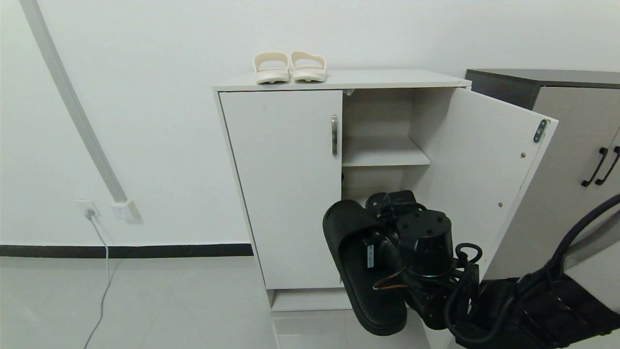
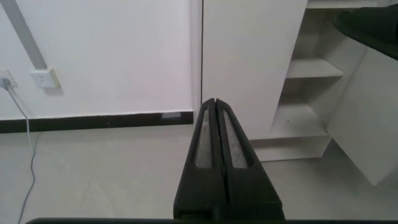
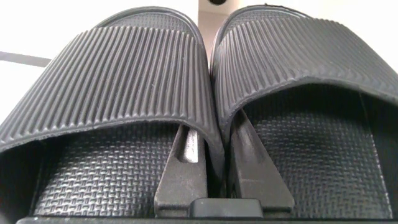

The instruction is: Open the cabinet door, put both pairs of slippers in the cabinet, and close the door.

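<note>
Black slippers (image 1: 361, 271) held as pair just before cabinet (image 1: 387, 78) opening, low, soles facing down, gripped by right claw (image 3: 214, 134). Best move: carry pair straight in between shut left door (image 1: 286, 194) and open door (image 1: 479, 165), under shelf (image 1: 382, 152), kept level until release. Right wrist view reveals grip hidden from head view: fingers (image 3: 183, 168) inside both straps, pinching inner walls together. Left claw (image 2: 214, 109) clenched, holding nothing, off cabinet's left side. Beige slippers (image 1: 289, 67) atop cabinet.

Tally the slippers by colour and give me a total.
cream slippers: 2
black slippers: 2
Total: 4
</note>
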Motion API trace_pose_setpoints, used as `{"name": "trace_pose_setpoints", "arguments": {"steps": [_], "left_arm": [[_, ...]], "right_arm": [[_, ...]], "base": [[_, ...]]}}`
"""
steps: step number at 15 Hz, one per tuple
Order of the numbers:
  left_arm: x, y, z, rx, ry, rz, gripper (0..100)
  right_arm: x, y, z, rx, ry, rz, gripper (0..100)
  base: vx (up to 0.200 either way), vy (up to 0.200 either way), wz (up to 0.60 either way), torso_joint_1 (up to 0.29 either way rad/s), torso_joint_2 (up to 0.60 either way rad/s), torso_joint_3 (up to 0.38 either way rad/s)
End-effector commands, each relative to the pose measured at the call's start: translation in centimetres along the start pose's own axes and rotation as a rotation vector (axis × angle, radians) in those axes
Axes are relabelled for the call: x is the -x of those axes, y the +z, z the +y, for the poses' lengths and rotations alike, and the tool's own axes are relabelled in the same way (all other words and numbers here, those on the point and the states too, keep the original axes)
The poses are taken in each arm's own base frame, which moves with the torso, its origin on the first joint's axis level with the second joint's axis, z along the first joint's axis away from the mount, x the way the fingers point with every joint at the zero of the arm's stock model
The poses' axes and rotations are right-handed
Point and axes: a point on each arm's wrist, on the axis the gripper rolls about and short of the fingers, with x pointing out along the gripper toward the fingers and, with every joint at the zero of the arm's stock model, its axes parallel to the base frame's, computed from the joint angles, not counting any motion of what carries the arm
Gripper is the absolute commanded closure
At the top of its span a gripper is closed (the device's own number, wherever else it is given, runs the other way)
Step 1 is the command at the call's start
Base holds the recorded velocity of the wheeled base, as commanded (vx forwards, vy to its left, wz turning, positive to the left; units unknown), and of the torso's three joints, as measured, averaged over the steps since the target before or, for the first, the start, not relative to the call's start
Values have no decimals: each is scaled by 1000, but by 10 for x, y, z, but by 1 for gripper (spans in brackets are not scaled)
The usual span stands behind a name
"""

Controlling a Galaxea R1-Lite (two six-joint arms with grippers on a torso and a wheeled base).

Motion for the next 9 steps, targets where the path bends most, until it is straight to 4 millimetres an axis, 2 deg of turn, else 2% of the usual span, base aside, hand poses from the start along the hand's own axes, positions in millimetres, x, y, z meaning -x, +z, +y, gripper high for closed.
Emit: {"name": "trace_pose_setpoints", "arguments": {"steps": [1,9], "left_arm": [[0,0,0,2,0,2,100],[0,0,0,3,0,2,100]], "right_arm": [[-3,-1,1,1,-5,1,100],[-11,-8,11,-21,18,-30,100]], "base": [[0,-200,0,7,-2,-22],[0,0,0,0,0,0]]}}
